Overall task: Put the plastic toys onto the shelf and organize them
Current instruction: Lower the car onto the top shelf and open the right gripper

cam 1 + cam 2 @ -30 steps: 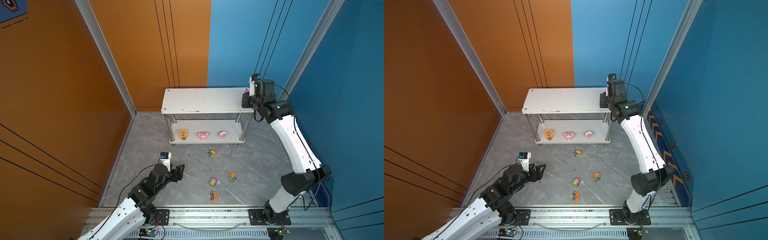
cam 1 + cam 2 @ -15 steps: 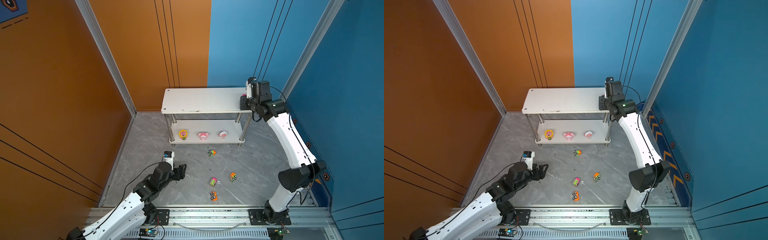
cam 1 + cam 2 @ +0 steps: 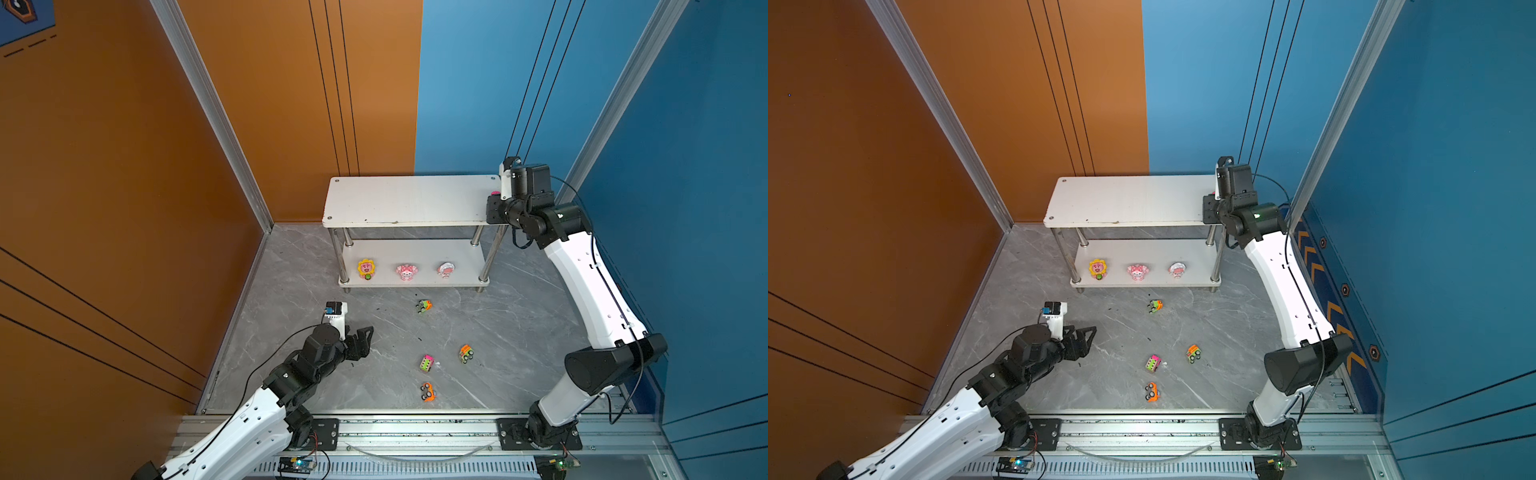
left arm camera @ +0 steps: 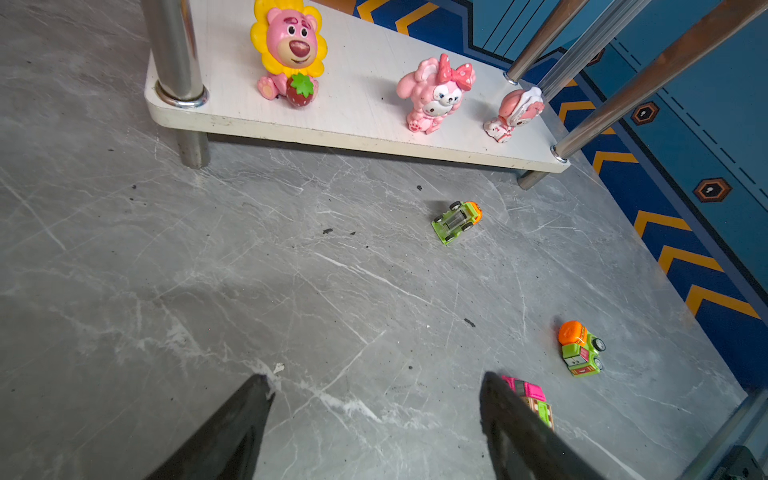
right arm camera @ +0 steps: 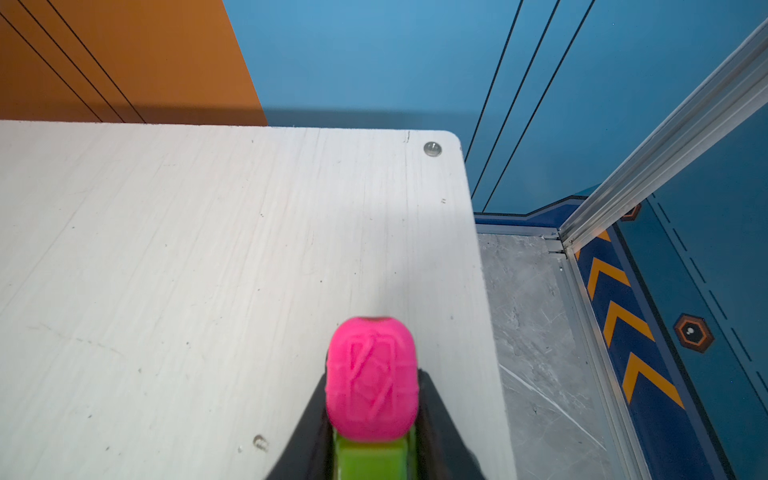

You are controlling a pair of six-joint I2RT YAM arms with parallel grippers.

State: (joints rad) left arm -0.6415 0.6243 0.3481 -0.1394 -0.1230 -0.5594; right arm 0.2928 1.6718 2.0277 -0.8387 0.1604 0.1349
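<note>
As your right gripper [image 5: 371, 401] grips a pink-and-green toy [image 5: 371, 365] over the shelf [image 5: 187, 249], your left gripper [image 4: 374, 380] hovers. Its jaws stand wide.

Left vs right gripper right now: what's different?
1. The left gripper is open with nothing between its fingers; the right gripper is shut on a pink-and-green toy.
2. The left gripper hangs low over the grey floor in front of the shelf; the right gripper is up over the right end of the shelf's top board.
Shared: both have black, tapered fingers.
</note>
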